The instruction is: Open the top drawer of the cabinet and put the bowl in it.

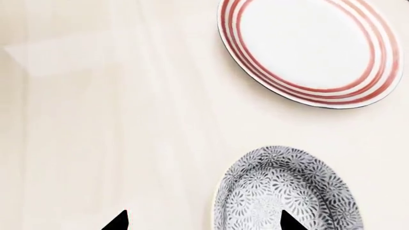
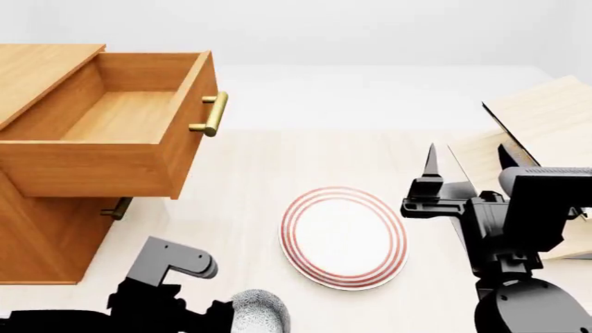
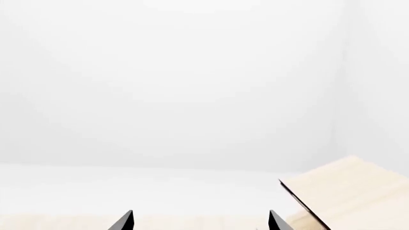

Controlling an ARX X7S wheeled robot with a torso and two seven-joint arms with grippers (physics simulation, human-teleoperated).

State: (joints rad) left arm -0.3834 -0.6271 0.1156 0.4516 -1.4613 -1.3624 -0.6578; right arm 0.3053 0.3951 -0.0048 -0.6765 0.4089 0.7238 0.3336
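Bowl (image 1: 288, 194) beneath open left gripper (image 1: 204, 221)

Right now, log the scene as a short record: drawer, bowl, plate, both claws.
top drawer: pulled out of the cabinet, nothing seen inside
bowl: on the table, not in the drawer
plate: flat on the table, apart from the bowl
left claw: open, one fingertip over the bowl, the other over bare table
right claw: open, holding nothing, raised and pointing away from the bowl
board rack: far right, beside the right claw
task stage: drawer open, bowl not yet lifted
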